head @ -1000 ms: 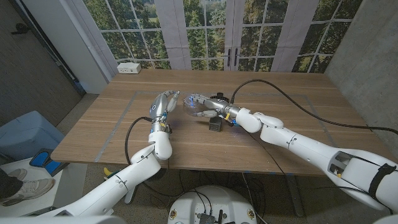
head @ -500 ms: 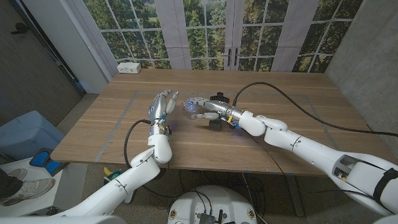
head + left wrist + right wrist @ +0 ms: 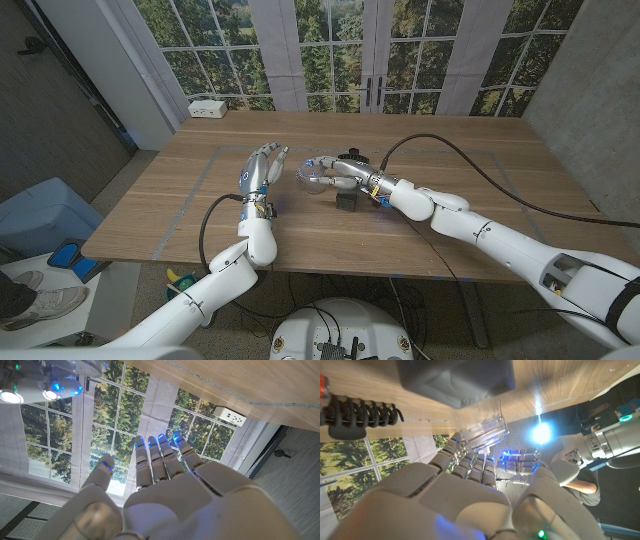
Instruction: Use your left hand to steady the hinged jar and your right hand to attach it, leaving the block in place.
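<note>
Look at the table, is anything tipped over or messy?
Nothing looks spilled or broken. The clear jar is standing upright on the table, and the right hand holds it beside the black block. The left hand is open a little way from the jar, not touching it.

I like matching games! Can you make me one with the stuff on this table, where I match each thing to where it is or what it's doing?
Things:
1. left hand
2. right hand
3. block
4. white power strip

Clues:
A. at the table's far left corner
B. dark, on the wood under the right wrist
C. fingers around the clear jar
D. fingers straight, holding nothing, beside the jar

Pairs: 1-D, 2-C, 3-B, 4-A
</note>
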